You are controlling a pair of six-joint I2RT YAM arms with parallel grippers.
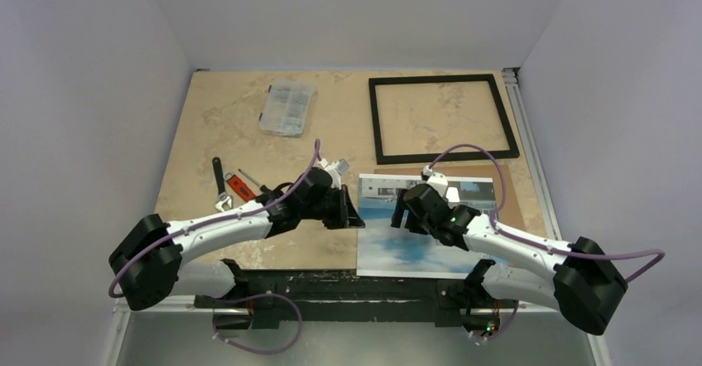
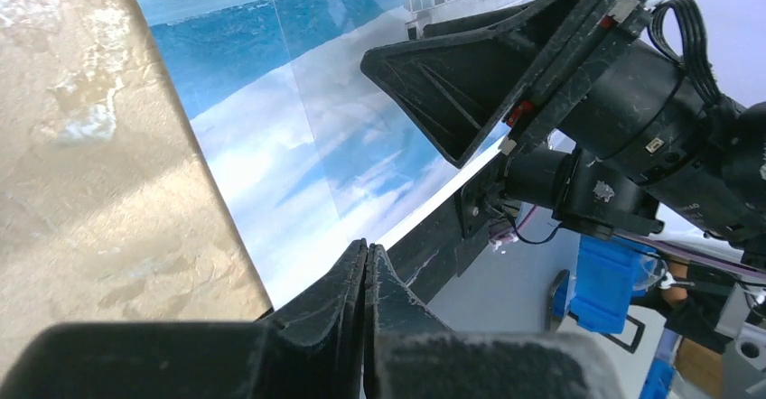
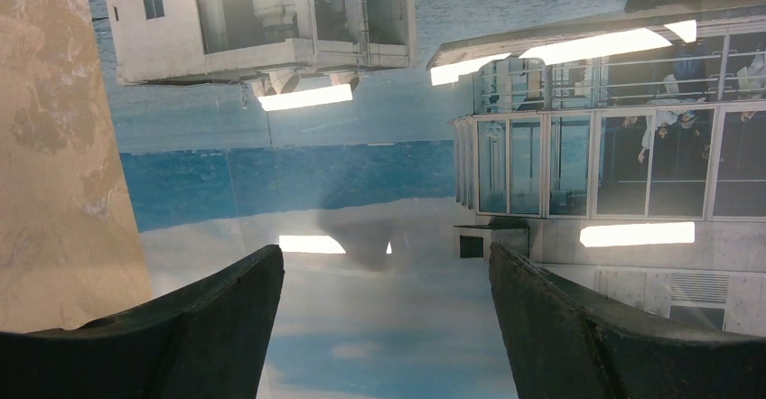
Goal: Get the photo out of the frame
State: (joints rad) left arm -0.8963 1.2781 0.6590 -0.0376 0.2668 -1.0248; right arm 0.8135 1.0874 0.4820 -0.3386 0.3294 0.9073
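photo (image 1: 397,246) lies flat on the counter (image 1: 232,134), with the empty frame (image 1: 435,78) just beyond it — so i judge the removal done bar clearing the arms. left jaws are shut at the photo's left edge; the left wrist view shows them pressed together, with no paper between. right jaws gape wide above the photo, holding nothing — clearest from the right wrist. next: open the left jaws, keeping the right over the photo.

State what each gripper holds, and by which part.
Left gripper is shut at the photo's left edge; it holds nothing. Right gripper is open above the photo, holding nothing.
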